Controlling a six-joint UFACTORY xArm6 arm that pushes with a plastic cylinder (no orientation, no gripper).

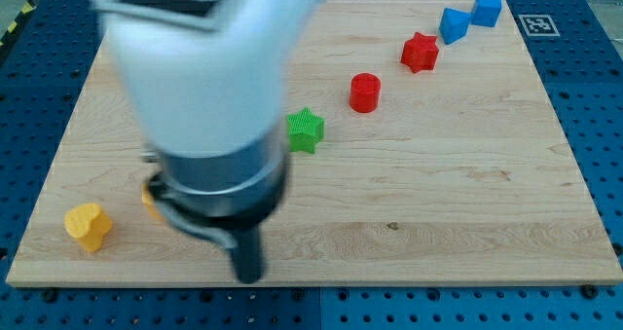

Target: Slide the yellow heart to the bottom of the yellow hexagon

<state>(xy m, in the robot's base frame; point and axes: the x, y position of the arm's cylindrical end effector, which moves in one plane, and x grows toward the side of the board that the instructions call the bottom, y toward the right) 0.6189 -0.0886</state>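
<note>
step: nudge yellow heart [88, 225] | my tip [247, 275] well right of it | yellow hexagon [151, 199] mostly hidden by arm | no jaws, bare rod | advice: circle behind heart, push slowly

No readable text anywhere; only a black-and-white fiducial marker [534, 23] sits beside the board's [467, 194] top-right corner.

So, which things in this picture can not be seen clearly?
- Yellow hexagon: only a small yellow edge shows; the arm hides the rest, so its shape is not confirmed.
- My tip: blurred; whether it touches the board is unclear. It stands to the view's right of the yellow heart, apart.
- Arm: blurred by motion.
</note>
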